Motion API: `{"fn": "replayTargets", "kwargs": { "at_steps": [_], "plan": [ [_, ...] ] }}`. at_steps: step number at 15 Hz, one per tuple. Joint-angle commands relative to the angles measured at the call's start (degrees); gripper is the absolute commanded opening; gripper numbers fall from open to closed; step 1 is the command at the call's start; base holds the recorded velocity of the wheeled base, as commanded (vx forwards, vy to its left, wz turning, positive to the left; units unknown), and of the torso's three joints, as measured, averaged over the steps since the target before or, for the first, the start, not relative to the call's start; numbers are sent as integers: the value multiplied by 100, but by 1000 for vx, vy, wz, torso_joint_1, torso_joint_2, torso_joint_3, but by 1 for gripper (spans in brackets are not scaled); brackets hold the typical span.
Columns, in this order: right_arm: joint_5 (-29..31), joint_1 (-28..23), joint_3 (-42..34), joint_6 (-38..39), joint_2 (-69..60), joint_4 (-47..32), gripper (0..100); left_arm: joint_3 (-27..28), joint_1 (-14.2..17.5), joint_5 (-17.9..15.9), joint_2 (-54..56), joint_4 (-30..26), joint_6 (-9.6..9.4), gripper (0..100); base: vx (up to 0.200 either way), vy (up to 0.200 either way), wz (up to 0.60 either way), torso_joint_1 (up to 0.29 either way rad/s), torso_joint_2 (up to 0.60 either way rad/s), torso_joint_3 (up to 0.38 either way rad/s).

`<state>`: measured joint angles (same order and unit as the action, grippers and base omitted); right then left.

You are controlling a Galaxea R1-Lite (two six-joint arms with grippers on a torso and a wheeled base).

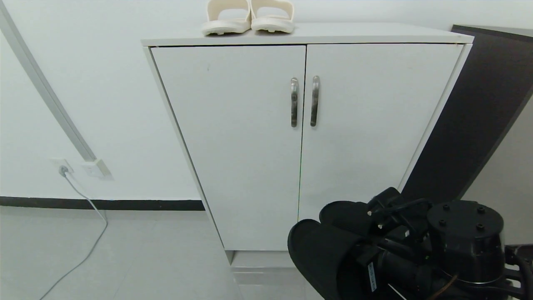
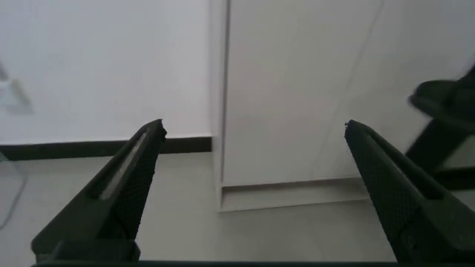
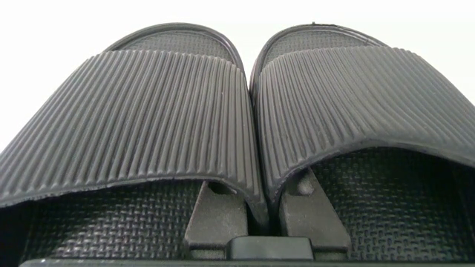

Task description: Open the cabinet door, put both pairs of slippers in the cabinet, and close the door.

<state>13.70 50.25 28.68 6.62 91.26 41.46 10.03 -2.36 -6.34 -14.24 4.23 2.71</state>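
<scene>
Right claw (image 3: 261, 211), narrowed onto one pair of black slippers (image 3: 171, 111): its two fingers (image 3: 214, 219), one inside each of the two slippers, pinch the adjoining inner sides together. Ahead of this claw stands one cabinet (image 1: 233, 166) with two doors, both shut, and two upright handles (image 1: 294, 102) side by side at the centre seam. Above and beyond the claw, one pair of cream slippers (image 1: 248, 18) rests on the cabinet top. Left claw (image 2: 254, 127): jaws spread wide, holding nothing, the cabinet's lower corner ahead of it.
</scene>
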Motion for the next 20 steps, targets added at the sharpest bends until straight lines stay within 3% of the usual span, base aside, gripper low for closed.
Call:
{"fn": "replayTargets", "kwargs": {
  "at_steps": [1,3,5,8,10,14,18,19,20],
  "plan": [
    [-8,2,-3,-3,15,2,0,1018,-344,-641,-2206,711,195,100,0,0,0,0,0,0],
    [-17,2,-3,15,-12,2,0,1150,-1284,-781,-3349,1985,230,100,0,0,0,0,0,0],
    [-17,2,6,15,6,2,0,1361,-2119,-764,-4201,2803,266,100,0,0,0,0,0,0],
    [-8,-15,23,6,6,2,0,2214,-3059,-676,-5036,2899,266,100,0,0,0,0,0,0],
    [1,-15,32,6,6,2,0,2917,-3472,-667,-5757,2926,266,100,0,0,0,0,0,0],
    [1,-24,41,-3,-12,2,0,4367,-3719,-702,-7207,2926,309,100,0,0,0,0,0,0],
    [1,-24,50,-20,15,2,0,5782,-3798,-843,-8376,2873,608,100,0,0,0,0,0,0],
    [1,-33,50,-20,15,2,0,5966,-3789,-931,-8508,2838,652,100,0,0,0,0,0,0],
    [1,-42,50,-20,15,2,0,6318,-3789,-1194,-8710,2600,819,100,0,0,0,0,0,0]
  ]
}}
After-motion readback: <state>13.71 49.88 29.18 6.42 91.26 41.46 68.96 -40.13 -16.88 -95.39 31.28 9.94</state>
